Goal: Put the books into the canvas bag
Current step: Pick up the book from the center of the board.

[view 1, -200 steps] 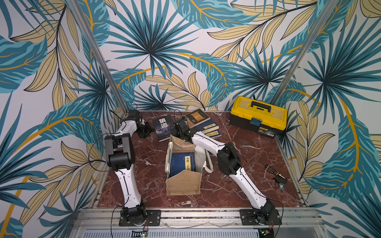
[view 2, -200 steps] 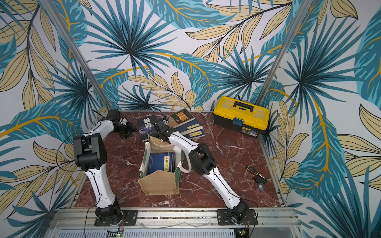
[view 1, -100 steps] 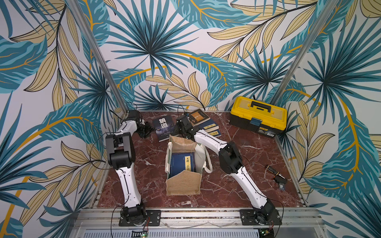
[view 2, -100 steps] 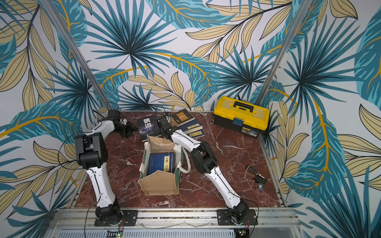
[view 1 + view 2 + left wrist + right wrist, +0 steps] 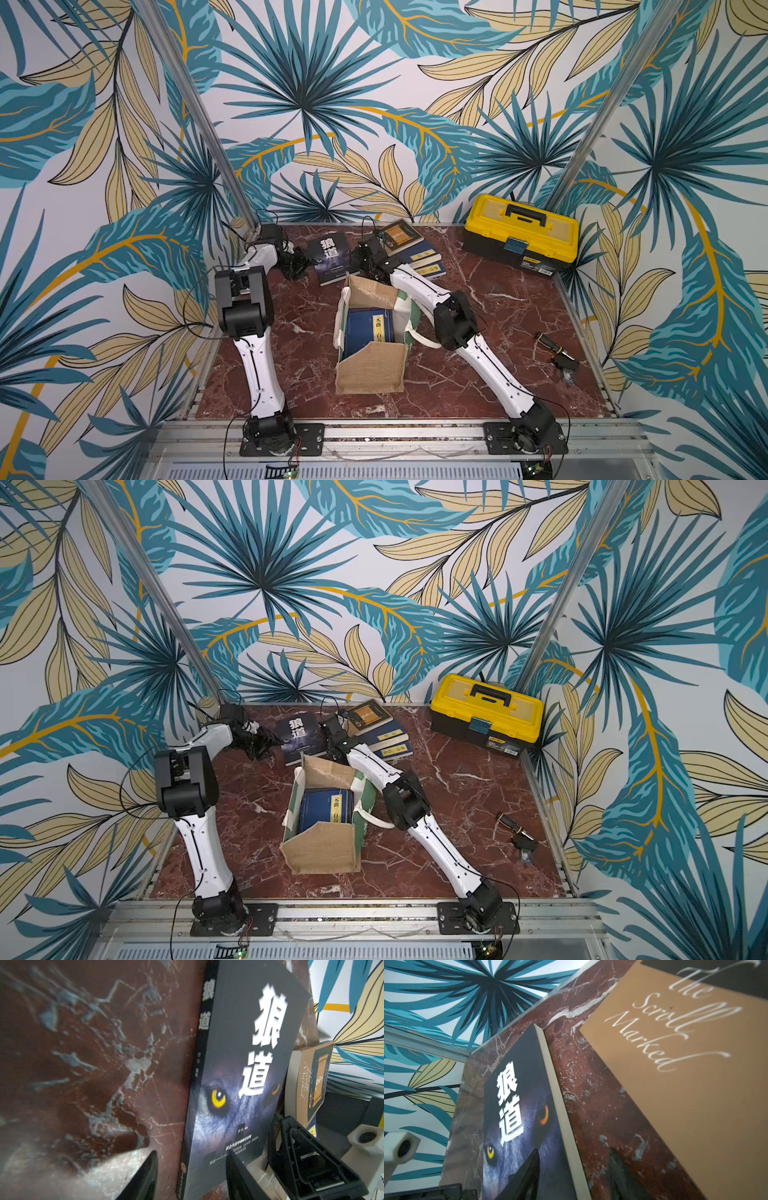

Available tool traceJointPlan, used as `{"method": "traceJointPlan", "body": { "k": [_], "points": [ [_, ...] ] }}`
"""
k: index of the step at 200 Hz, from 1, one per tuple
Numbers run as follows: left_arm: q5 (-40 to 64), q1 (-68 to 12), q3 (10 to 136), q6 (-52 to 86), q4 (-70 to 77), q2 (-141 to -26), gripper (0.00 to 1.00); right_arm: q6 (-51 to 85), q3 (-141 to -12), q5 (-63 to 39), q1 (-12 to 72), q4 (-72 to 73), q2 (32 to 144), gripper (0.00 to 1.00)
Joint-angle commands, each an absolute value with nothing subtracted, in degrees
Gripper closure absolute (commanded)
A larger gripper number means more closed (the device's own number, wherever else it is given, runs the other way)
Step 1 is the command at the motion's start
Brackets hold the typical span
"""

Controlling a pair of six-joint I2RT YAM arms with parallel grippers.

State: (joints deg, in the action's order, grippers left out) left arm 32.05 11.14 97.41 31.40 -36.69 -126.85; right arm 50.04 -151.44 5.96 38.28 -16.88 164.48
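Note:
A dark wolf-cover book (image 5: 330, 257) (image 5: 301, 739) lies flat at the back of the table between my two grippers. My left gripper (image 5: 305, 264) (image 5: 191, 1153) stands open astride its spine edge (image 5: 204, 1022), one finger over the cover and one over the table. At the opposite side, the open right gripper (image 5: 358, 258) (image 5: 574, 1150) straddles the page edge (image 5: 560, 1105). A tan-brown book (image 5: 401, 235) (image 5: 685, 1064) tops a stack of navy books (image 5: 424, 262) behind the right arm. The canvas bag (image 5: 368, 286) (image 5: 328, 771) stands open mid-table with a navy book (image 5: 370, 332) inside.
A yellow-and-black toolbox (image 5: 521, 235) sits at the back right corner. A small black tool (image 5: 557, 353) lies near the right edge. The leafy back wall (image 5: 374, 145) rises close behind the books. The bag's white rope handle (image 5: 419, 336) hangs under the right arm.
My right gripper has shifted a little toward the back beside the wolf book, and its jaws have widened. The left arm has hardly moved.

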Motion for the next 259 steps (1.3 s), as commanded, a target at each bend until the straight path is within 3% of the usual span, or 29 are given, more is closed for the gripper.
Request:
{"method": "traceJointPlan", "body": {
  "k": [1, 53, 83, 114, 175, 221, 259],
  "points": [
    [35.08, 11.34, 97.47, 31.55, -36.04, -128.37, 0.46, 52.5, -151.92, 3.37, 39.41, -17.48, 168.38, 0.51],
    [39.12, 10.73, 95.64, 30.93, -35.11, -129.11, 0.46, 50.21, -151.92, 0.02, 42.31, -17.74, 167.98, 0.69],
    [43.74, 10.72, 92.47, 30.48, -32.74, -127.85, 0.52, 49.53, -150.2, -1.84, 43.06, -18.74, 166.31, 0.84],
    [48.38, 10.78, 89.14, 28.77, -31.75, -125.17, 0.56, 47.37, -144.12, -3.04, 43.42, -17.54, 161.98, 0.92],
    [51.84, 11.03, 77.37, 29.06, -27.89, -115.97, 0.59, 43.71, -134.48, -6.67, 45.32, -17.25, 155.39, 0.92],
    [52.49, 11.25, 66.79, 34.8, -17.61, -107.83, 0.68, 42.37, -123.72, -7.83, 48.01, -15.42, 149.63, 0.92],
    [50.34, 11.52, 64.18, 34.53, -17.61, -105.56, 0.91, 40.43, -118.08, -5.85, 48.17, -14.08, 145.42, 0.89]
  ]
}}
